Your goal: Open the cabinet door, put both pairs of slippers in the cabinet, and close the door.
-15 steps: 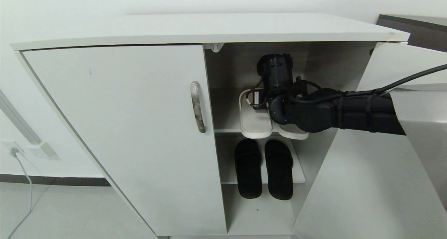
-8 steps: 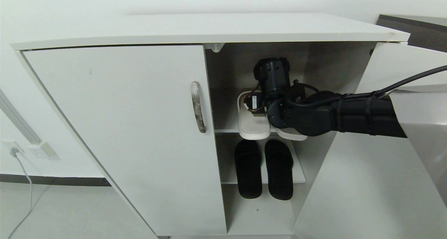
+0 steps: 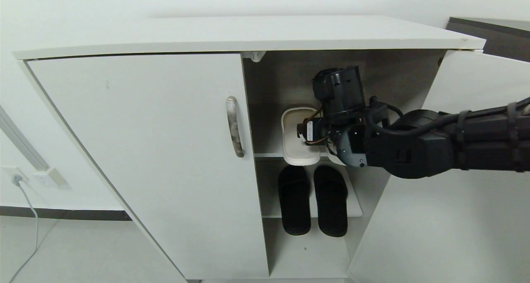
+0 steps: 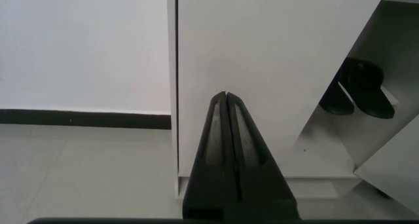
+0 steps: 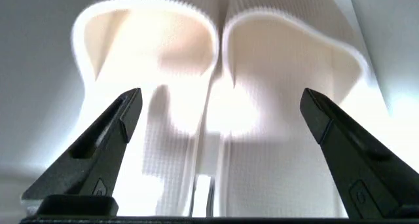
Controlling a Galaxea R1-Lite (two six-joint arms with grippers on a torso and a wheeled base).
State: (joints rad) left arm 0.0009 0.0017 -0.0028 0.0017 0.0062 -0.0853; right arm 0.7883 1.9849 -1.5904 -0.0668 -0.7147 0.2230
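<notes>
A pair of white slippers (image 3: 296,150) (image 5: 216,86) lies side by side on the cabinet's upper shelf (image 3: 267,154), heels over its front edge. My right gripper (image 5: 220,96) hangs open just over them, fingers spread wide on either side of the pair and holding nothing. The right wrist (image 3: 339,97) reaches into the open right half of the cabinet. A pair of black slippers (image 3: 312,200) (image 4: 357,90) rests on the lower shelf. My left gripper (image 4: 226,96) is shut and empty, low down in front of the cabinet's left door.
The left door (image 3: 145,150) with its metal handle (image 3: 234,125) is closed. The right door (image 3: 414,225) stands swung open under my right arm. A wall socket with a cable (image 3: 18,179) sits low at the left, above bare floor.
My right wrist has turned and drawn back from the shelf toward me and to the right. The white slippers stay on the upper shelf.
</notes>
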